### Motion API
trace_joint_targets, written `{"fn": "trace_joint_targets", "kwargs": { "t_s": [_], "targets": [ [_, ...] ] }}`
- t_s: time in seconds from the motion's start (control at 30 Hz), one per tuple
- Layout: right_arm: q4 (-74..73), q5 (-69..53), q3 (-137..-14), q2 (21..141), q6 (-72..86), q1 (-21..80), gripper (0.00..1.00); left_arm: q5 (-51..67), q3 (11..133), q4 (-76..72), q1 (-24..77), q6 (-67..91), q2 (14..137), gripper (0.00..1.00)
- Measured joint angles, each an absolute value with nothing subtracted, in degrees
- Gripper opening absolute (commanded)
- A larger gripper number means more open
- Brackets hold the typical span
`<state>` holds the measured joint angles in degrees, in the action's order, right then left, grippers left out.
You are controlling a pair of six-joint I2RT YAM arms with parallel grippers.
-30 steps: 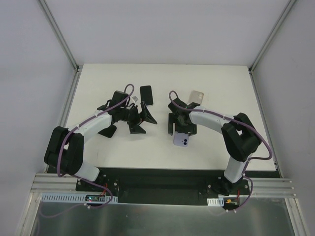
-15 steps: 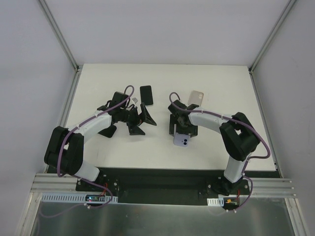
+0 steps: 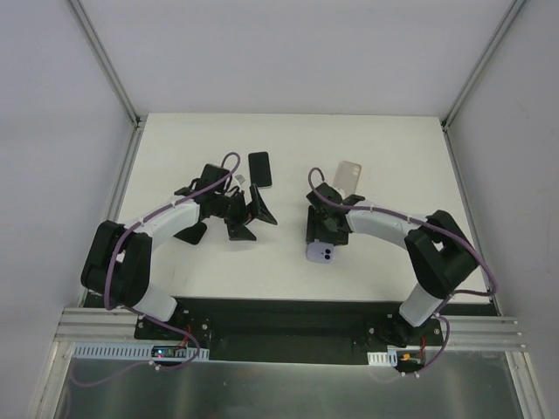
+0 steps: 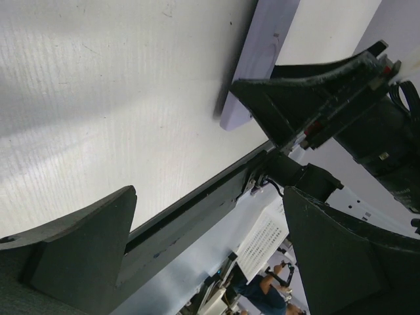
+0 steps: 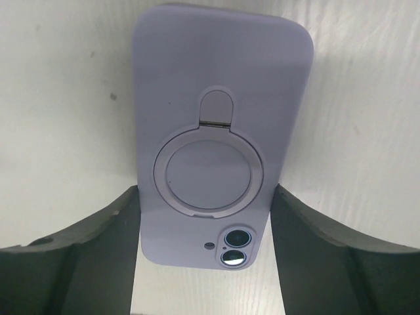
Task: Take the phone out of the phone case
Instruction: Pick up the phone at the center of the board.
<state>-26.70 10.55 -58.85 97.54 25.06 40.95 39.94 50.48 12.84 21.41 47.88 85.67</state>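
Phone case (image 5: 223, 79) lilac, phone (image 5: 229, 257) inside, back up; right tool (image 5: 205, 190) clamped on its sides; left tool (image 4: 209, 197) apart.

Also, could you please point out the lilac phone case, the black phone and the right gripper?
lilac phone case (image 5: 220, 62): right wrist view, bare back near its far end.
black phone (image 3: 259, 168): top external view, middle of its face.
right gripper (image 5: 205, 193): right wrist view, midway between its fingertips.

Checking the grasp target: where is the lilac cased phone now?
In the top view the phone lies back up, right of centre, flanked by the right gripper, with the tan item beyond it.
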Motion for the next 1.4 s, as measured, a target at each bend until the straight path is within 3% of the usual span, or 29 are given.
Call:
{"fn": "trace_joint_targets", "kwargs": {
  "t_s": [0.13,0.5,0.67,0.8,1.0,1.07,1.2,1.23,1.27,1.37,1.4],
  "targets": [
    [-24.7,4.0,-54.8,92.3,24.2,41.0,0.19,39.7,50.5,12.9,22.3,47.0,87.5,0.93],
    [-18.3,-7.2,-52.7,86.7,22.3,42.0,0.18,38.7,57.3,13.2,29.0,46.9,95.3,0.93],
    [-18.0,-9.2,-51.7,86.2,21.6,42.6,0.18,38.5,59.8,13.3,29.0,46.9,97.8,0.87],
    [-17.8,-10.0,-51.7,86.2,21.1,43.0,0.18,38.5,62.9,13.2,29.4,46.9,101.1,0.76],
    [-17.7,-10.7,-51.7,86.2,20.4,43.0,0.19,38.5,65.0,12.9,30.0,46.6,105.4,0.50],
    [-17.8,-11.0,-51.7,86.2,20.3,43.0,0.19,38.5,65.1,13.0,30.0,46.2,106.1,0.33],
    [-17.7,-11.5,-51.8,86.5,20.2,43.1,0.20,38.8,65.1,12.5,30.0,46.0,106.7,0.22],
    [-17.7,-11.6,-51.8,86.6,20.2,43.3,0.20,38.9,65.1,12.3,30.0,46.0,106.7,0.16],
    [-17.7,-11.6,-51.8,86.7,20.2,43.4,0.21,39.0,65.1,12.2,30.0,46.1,106.7,0.01],
    [-17.9,-11.6,-51.8,87.2,20.3,43.4,0.24,39.9,65.2,11.6,30.0,47.0,106.7,0.00],
    [-17.8,-11.6,-51.9,87.5,20.3,43.4,0.31,40.1,65.2,11.2,30.0,47.0,106.7,0.00]
  ]
}}
